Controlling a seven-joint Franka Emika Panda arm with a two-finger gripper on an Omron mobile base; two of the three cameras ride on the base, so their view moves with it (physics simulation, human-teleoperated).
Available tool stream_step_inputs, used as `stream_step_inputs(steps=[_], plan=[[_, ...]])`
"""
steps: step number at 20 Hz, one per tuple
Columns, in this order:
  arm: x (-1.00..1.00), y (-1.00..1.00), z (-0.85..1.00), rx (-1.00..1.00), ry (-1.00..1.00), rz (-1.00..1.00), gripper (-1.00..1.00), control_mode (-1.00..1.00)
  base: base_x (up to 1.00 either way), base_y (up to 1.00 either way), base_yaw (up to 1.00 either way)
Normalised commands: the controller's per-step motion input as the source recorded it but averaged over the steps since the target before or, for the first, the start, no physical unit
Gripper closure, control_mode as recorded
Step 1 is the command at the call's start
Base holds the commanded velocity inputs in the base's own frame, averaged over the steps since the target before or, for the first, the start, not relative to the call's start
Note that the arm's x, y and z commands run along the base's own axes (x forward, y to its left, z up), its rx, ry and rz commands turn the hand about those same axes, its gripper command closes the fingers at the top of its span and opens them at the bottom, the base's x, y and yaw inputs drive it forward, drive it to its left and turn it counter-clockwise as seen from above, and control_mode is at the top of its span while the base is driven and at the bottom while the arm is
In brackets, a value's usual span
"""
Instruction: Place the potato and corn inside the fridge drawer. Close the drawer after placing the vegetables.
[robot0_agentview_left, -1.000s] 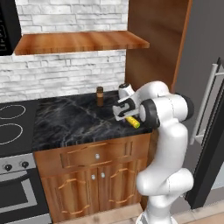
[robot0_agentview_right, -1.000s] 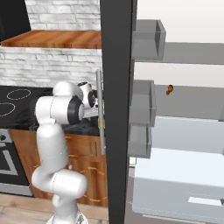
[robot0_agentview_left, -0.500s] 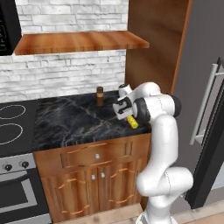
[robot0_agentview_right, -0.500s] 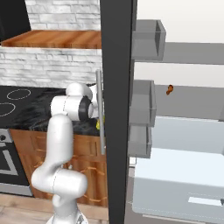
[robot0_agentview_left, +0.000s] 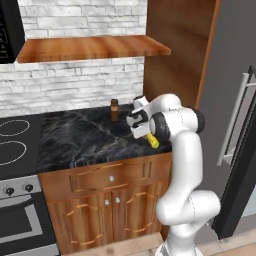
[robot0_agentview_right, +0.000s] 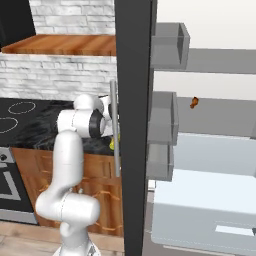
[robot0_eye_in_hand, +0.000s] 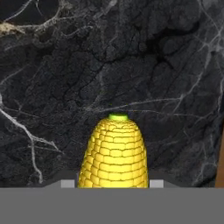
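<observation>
Jaws now closed since a second ago, gripper (robot0_eye_in_hand: 113, 186) clamped on corn (robot0_eye_in_hand: 113, 155), black counter (robot0_eye_in_hand: 144, 61) beneath.

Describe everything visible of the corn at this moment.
The corn is a short cob of bright yellow kernels in neat rows, tapering to a small green tip. It lies on the black marbled counter near its front right edge, by the wooden side panel. The gripper is shut on it, one finger on each side, the green tip pointing away from the hand.
</observation>
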Motion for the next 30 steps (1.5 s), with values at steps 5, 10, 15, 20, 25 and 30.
stream_step_inputs(steps=[5, 10, 15, 20, 25, 30], plan=[[-0.45, 0.46, 0.41, -0.08, -0.21, -0.06, 1.00, -1.00, 0.00, 0.00, 0.00], [-0.58, 0.83, 0.92, -0.15, -0.35, -0.16, 1.00, -1.00, 0.00, 0.00, 0.00], [-1.00, 0.01, 0.67, 0.00, -0.28, -0.21, 1.00, -1.00, 0.00, 0.00, 0.00], [-1.00, -0.09, 0.44, 0.00, -0.27, -0.26, 1.00, -1.00, 0.00, 0.00, 0.00], [-1.00, -0.52, 0.36, 0.00, -0.12, -0.21, 1.00, -1.00, 0.00, 0.00, 0.00], [-1.00, -0.39, 0.21, 0.00, -0.03, -0.05, 1.00, -1.00, 0.00, 0.00, 0.00]])
